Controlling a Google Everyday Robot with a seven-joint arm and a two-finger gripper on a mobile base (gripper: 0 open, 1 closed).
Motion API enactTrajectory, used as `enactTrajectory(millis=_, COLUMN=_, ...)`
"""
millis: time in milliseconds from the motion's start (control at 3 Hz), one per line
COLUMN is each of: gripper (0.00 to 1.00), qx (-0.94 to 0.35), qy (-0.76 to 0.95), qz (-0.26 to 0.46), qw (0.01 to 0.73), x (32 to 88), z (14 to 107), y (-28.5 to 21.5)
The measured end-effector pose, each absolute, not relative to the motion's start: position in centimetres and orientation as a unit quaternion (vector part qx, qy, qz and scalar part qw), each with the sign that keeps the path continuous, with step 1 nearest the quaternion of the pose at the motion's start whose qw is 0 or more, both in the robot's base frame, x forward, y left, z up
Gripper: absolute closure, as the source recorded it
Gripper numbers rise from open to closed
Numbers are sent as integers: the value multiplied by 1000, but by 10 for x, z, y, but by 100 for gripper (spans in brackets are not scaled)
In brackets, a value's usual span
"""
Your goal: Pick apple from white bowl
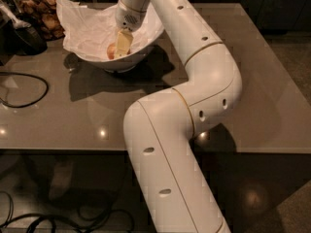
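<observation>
The white bowl (141, 52) stands at the back left of the grey table, lined with crumpled white paper (87, 28). The apple (112, 51), small and orange-red, lies inside it; only its left part shows. My gripper (121, 45) reaches down into the bowl from above, its pale yellow fingers (123, 41) right at the apple and covering its right side. The white arm runs from the bowl across the table to the front.
A dark container of brown snacks (41, 13) stands at the back left, beside the bowl. A black object (22, 35) lies next to it, and a black cable (24, 89) loops on the table's left side. The table's front edge (73, 149) is near.
</observation>
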State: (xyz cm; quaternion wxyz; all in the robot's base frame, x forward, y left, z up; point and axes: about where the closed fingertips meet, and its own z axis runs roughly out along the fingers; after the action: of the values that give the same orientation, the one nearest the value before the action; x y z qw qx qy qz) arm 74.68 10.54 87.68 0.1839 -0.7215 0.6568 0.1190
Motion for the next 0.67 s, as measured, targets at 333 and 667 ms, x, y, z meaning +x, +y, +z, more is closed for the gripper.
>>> enactTrajectory(millis=333, gripper=20, qx=-723, qy=656, qz=123, qw=179, x=746, z=871, y=108)
enactTrajectory(millis=667, gripper=19, qx=-725, qy=654, qz=126, qw=173, x=745, z=866, y=110)
